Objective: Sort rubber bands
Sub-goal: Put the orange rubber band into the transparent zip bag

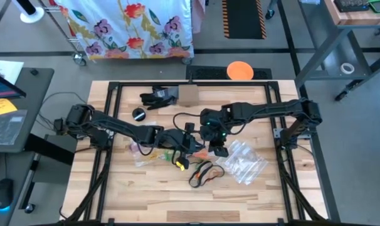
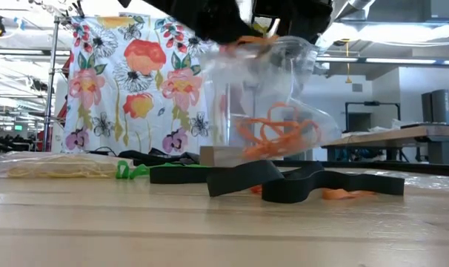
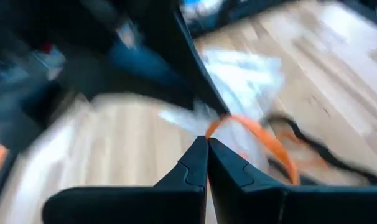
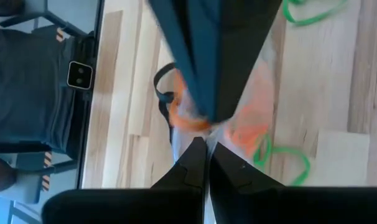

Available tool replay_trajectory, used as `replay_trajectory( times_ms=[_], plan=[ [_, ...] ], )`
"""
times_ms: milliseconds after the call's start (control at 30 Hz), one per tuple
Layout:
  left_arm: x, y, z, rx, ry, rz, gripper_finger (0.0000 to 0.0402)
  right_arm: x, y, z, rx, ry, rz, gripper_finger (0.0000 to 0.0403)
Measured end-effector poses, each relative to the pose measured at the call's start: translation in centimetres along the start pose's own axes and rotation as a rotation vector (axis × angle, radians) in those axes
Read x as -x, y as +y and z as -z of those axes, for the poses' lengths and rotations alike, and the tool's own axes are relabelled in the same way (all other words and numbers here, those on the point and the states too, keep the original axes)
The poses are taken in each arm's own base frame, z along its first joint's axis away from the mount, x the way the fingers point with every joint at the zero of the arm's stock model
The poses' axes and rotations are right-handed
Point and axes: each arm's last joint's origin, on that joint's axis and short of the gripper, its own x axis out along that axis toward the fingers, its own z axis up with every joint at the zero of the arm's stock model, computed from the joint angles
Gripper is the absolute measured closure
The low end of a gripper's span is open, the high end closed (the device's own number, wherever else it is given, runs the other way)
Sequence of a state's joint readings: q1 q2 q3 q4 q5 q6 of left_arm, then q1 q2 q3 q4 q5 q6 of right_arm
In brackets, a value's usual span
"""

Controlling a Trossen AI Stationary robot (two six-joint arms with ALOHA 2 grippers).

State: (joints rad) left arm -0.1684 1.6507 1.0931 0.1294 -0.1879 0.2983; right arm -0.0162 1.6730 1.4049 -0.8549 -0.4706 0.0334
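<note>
Both arms meet near the middle of the wooden tabletop (image 1: pixel 253 194), lifting a clear zip bag (image 2: pixel 273 96) between them. In the low view the bag hangs off the surface w/ a tangle of orange rubber bands (image 2: pixel 276 133) inside it.

Left gripper (image 3: pixel 208 144): jaws pressed together, pinching an orange band (image 3: pixel 263 140) right at the bag's clear edge. In the high view this gripper (image 1: pixel 185 143) sits center, just beside the right one.

Right gripper (image 4: pixel 206 149): jaws pressed together too, nipping the clear plastic of the bag; orange bands show thru the plastic just beyond the tips. High view puts it (image 1: pixel 214 139) a bit right of center.

Other bands on the tabletop:
- dark/black wide bands (image 2: pixel 284 182) lie flat under the hanging bag, w/ a few orange bits (image 2: pixel 347 194) beside them
- green bands (image 4: pixel 282 158) loose on the wood near the right gripper; green also shows in the low view (image 2: pixel 128 170)
- a second bag w/ yellow bands (image 2: pixel 58 167) lies flat toward the left arm's side
- black + orange loops (image 1: pixel 202 172) toward the near edge

A pile of empty clear bags (image 1: pixel 243 162) lies on the right arm's side, apart from the grippers. A small cardboard box (image 1: pixel 188 95) sits at the far edge of the tabletop
</note>
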Motion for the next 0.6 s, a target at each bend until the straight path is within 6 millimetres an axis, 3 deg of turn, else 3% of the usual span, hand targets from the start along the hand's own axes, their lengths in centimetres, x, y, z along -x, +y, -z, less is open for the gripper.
replay_trajectory(
  times_ms=[167,600],
  plan=[
    [-0.59,-0.54,0.87,-0.007,0.042,0.068,0.0401,-0.01,0.01,0.08,-0.008,0.009,0.000,0.0397],
    [-0.59,-0.56,0.92,0.083,0.025,0.175,0.0401,0.11,-0.25,-0.07,-0.068,-0.008,0.005,0.0397]
  ],
)
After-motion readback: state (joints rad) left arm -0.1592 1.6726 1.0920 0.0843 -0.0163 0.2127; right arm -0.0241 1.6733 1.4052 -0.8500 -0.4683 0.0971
